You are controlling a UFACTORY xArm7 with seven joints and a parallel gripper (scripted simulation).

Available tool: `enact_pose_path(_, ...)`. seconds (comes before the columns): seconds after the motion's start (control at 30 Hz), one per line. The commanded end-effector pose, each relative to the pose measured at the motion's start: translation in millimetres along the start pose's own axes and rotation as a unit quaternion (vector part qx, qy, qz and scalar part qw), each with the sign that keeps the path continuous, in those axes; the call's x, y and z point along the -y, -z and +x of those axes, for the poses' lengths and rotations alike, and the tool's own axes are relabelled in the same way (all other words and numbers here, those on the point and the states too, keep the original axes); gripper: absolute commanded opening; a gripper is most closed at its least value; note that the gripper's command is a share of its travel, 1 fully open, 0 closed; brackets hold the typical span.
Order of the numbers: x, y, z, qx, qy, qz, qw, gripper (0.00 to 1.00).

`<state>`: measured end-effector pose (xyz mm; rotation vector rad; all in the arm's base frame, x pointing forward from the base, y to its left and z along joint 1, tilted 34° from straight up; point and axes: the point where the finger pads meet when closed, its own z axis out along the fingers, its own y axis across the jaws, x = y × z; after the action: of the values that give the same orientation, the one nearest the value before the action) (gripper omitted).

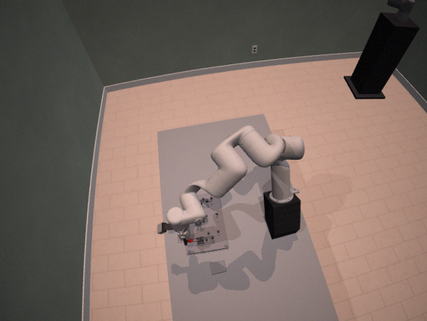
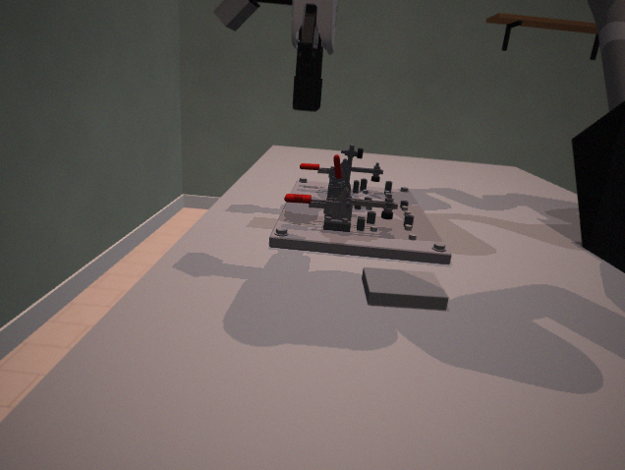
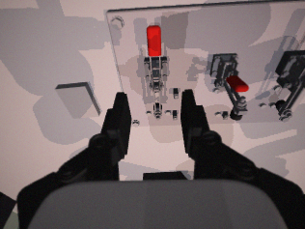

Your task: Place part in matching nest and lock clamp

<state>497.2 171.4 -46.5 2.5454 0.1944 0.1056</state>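
Observation:
The part (image 1: 217, 267) (image 2: 404, 287) (image 3: 77, 98) is a flat grey block lying on the table just in front of the fixture plate (image 1: 223, 246) (image 2: 353, 248) (image 3: 193, 28). The plate carries three toggle clamps with red handles. The nearest clamp's handle (image 2: 298, 198) (image 3: 153, 40) (image 1: 189, 240) lies level, pointing away from its nest. The middle clamp's handle (image 2: 336, 165) (image 3: 237, 84) stands upright. The far handle (image 2: 309, 165) lies level. My gripper (image 2: 307, 95) (image 3: 154, 104) (image 1: 180, 237) is open and empty, hanging high above the plate's handle side, over the nearest clamp.
The robot's black base pedestal (image 1: 282, 215) (image 2: 600, 192) stands to the right of the fixture. Small dark rest pads and blocks (image 2: 370, 217) stand on the plate beyond the clamps. The table's left edge (image 2: 151, 237) runs beside a tiled floor.

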Motion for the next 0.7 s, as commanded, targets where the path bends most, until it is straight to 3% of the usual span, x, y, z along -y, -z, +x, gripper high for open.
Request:
enact_pose_path(0.0, 0.8, -18.0, 1.5, -0.002, 0.0, 0.001, 1.0, 0.47)
enact_pose_path(0.23, 0.8, -53.9, 1.6, -0.002, 0.0, 0.001, 1.0, 0.47)
enact_pose_path(0.3, 0.8, -53.9, 1.6, -0.002, 0.0, 0.001, 1.0, 0.47)
enact_pose_path(0.67, 0.9, -96.0, 1.7, -0.002, 0.0, 0.001, 1.0, 0.47)
